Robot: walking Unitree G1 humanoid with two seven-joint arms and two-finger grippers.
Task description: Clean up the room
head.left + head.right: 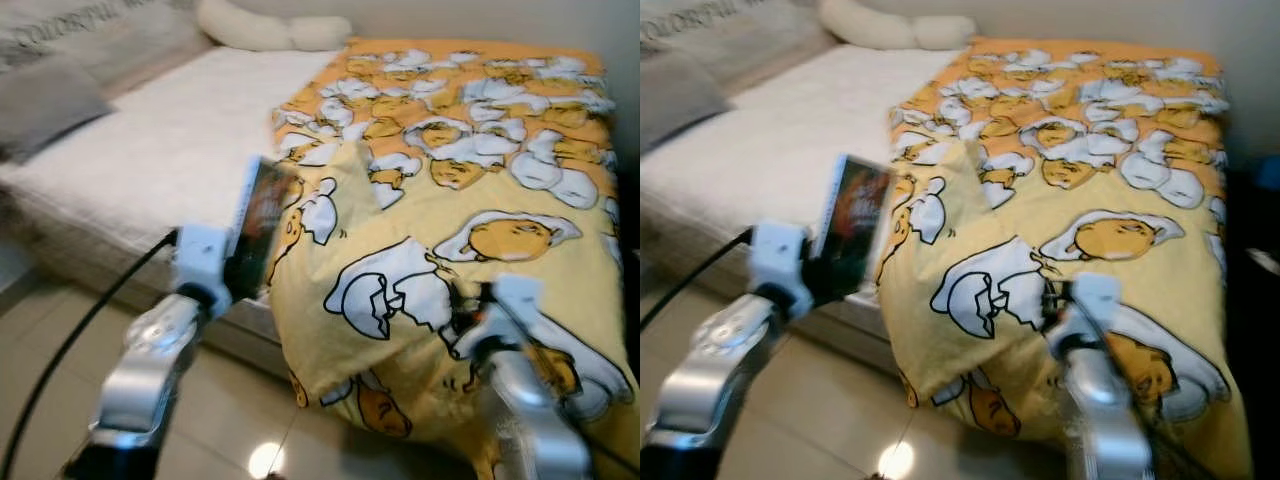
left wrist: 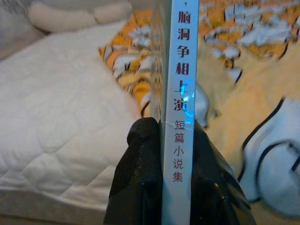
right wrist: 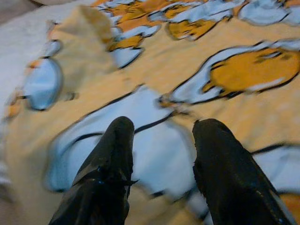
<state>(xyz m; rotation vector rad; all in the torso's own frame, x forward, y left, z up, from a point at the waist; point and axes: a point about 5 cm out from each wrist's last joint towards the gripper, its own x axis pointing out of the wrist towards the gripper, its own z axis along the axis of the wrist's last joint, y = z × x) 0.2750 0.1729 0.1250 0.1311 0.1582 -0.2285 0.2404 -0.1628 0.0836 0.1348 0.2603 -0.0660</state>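
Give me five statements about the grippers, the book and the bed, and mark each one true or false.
1. The left gripper is shut on a book. True.
2. The right gripper holds a pillow. False: its fingers are open and hold nothing, over the yellow blanket.
3. The blanket covers the whole mattress. False: the robot's left side is bare white.
4. A white pillow lies at the head of the bed. True.
5. The book lies flat on the floor. False: it is held upright.

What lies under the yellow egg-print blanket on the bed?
The blanket covers the bed's right part and hangs over its foot edge. Beside it the white mattress lies bare, so it probably continues beneath; anything else under there is hidden.
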